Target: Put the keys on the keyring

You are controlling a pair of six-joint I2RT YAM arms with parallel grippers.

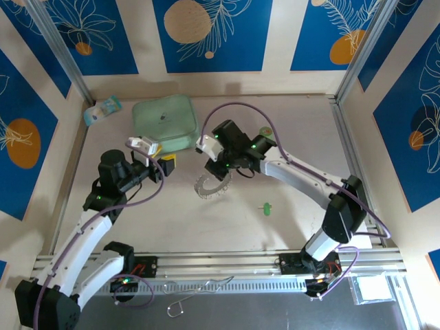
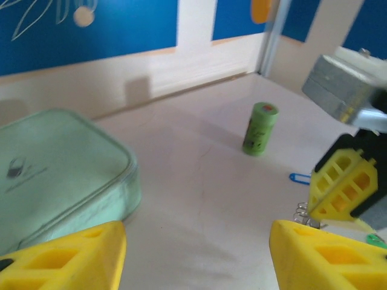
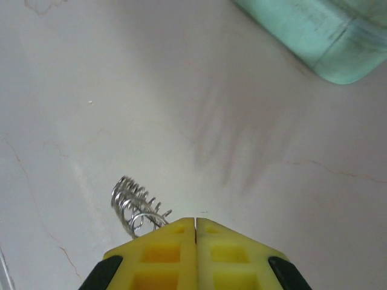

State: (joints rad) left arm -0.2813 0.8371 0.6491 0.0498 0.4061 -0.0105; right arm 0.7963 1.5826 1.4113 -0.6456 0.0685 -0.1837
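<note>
One pale table [image 1: 206, 227] carries everything. On its far left side lies a mint-green square case [image 1: 165, 122], flat, with rounded corners.

Left gripper [image 2: 196, 238]: yellow fingers spread wide, nothing between them, hovering just right of the case's near corner.

Right gripper [image 3: 195, 226]: yellow fingers pressed together, seam closed, pinching one end of the keyring [image 1: 208, 187].

Keyring, appearance: silvery, pale. From above it reads as a curved arc with a bumpy, beaded edge and a hollow middle. In the right wrist view it resolves into tightly wound wire loops like a small spring, and the coil emerges left of the closed fingers. Location: mid-table, between the two grippers, directly below the right one. Whether it touches the table cannot be told.

Green cylinder [image 2: 260, 128]: upright, far side of the table, behind the right arm and well apart from the ring.

Keys, both lying on the table, neither on the ring:
- green key [image 1: 267, 208], right of the ring, apart from it, near side of the right arm.
- blue key [image 2: 299, 178], seen from the left wrist between the cylinder and the right gripper; shaft too small to make out.
</note>
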